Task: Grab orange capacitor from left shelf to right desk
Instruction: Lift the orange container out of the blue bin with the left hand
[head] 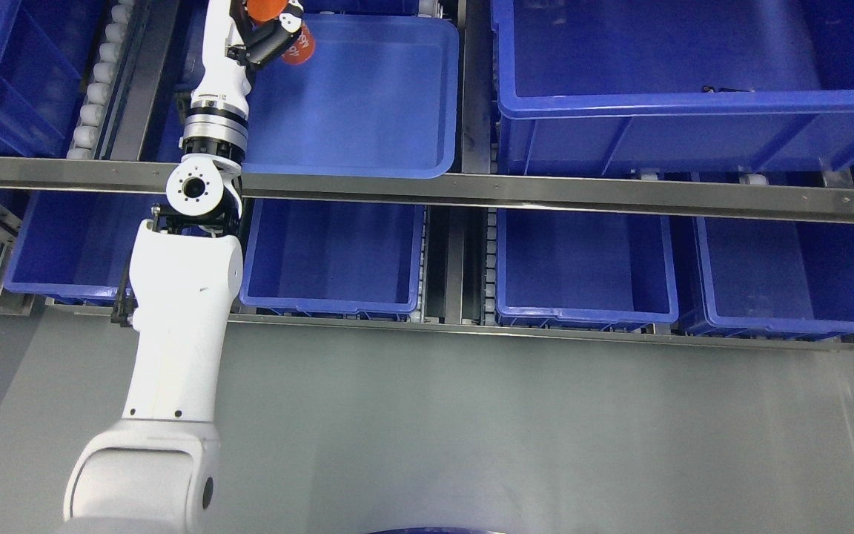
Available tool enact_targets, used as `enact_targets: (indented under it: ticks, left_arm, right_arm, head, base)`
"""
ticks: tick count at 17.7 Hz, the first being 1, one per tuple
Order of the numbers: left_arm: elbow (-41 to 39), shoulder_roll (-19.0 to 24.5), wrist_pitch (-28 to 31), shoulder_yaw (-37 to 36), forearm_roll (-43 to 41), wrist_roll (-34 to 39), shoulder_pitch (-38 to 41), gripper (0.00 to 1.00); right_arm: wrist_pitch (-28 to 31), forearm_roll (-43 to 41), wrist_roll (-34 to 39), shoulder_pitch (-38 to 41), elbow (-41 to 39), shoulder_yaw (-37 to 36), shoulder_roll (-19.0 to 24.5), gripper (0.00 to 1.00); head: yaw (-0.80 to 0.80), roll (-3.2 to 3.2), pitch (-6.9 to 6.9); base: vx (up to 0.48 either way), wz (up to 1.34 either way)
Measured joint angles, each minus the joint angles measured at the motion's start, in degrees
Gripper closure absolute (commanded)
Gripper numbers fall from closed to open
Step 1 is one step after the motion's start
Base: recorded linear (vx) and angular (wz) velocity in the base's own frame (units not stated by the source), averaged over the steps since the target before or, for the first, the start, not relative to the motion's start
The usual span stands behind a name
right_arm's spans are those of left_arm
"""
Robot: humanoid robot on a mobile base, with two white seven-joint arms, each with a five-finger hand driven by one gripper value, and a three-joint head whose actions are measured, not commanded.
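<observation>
Cool, even light falls from overhead, bright enough everywhere. The white arm (182,356) shines softly with no harsh glare. A faint diagonal shadow lies on the grey floor (545,430) at the left. The blue bins (583,311) look sharp; their depths darken a little.

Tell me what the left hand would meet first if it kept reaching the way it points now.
The left hand, holding the orange capacitor, points toward the top of the picture, over the blue tray. It is cut off by the frame edge, so what lies ahead is out of view.
</observation>
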Motion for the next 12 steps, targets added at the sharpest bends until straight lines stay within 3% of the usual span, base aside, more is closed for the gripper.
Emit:
enact_targets:
  ticks: [6,12]
  left_arm:
    - [-11.8,0.0,-9.3,-3.2,0.0,2.5,10.7,1.0]
    - [-18.9,0.0,-13.0,-4.9,0.0,2.7,15.3,0.99]
  right_arm:
    - [0.0,0.0,0.0,0.0,0.0,0.0,0.0,0.0]
    - [0.0,0.0,0.2,0.0,0.0,0.0,0.0,0.0]
  head:
    - [0.0,0.0,0.0]
    - [0.0,0.0,0.0]
  base:
    - [0.0,0.0]
    - [0.0,0.0]
